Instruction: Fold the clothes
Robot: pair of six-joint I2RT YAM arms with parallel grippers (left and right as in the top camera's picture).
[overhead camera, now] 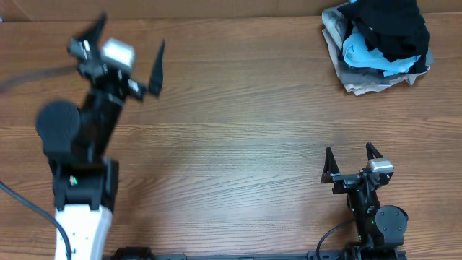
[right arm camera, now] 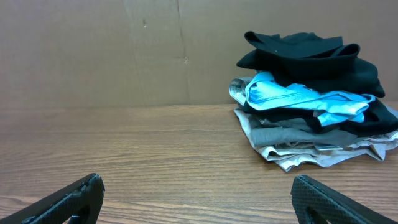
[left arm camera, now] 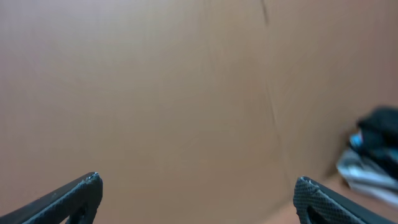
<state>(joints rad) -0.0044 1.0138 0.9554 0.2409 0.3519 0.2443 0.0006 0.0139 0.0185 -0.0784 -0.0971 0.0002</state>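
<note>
A pile of clothes (overhead camera: pixel 379 43) lies at the table's far right corner: black garments on top, a light blue one in the middle, grey ones beneath. It shows in the right wrist view (right arm camera: pixel 311 99) and blurred at the right edge of the left wrist view (left arm camera: pixel 373 155). My left gripper (overhead camera: pixel 130 54) is open and empty, raised at the far left, facing the brown cardboard wall (left arm camera: pixel 186 93). My right gripper (overhead camera: pixel 351 155) is open and empty, low near the front right, well short of the pile.
A brown cardboard wall (right arm camera: pixel 124 50) stands along the table's far edge. Bare wooden tabletop (overhead camera: pixel 238 144) spans the middle between the two arms.
</note>
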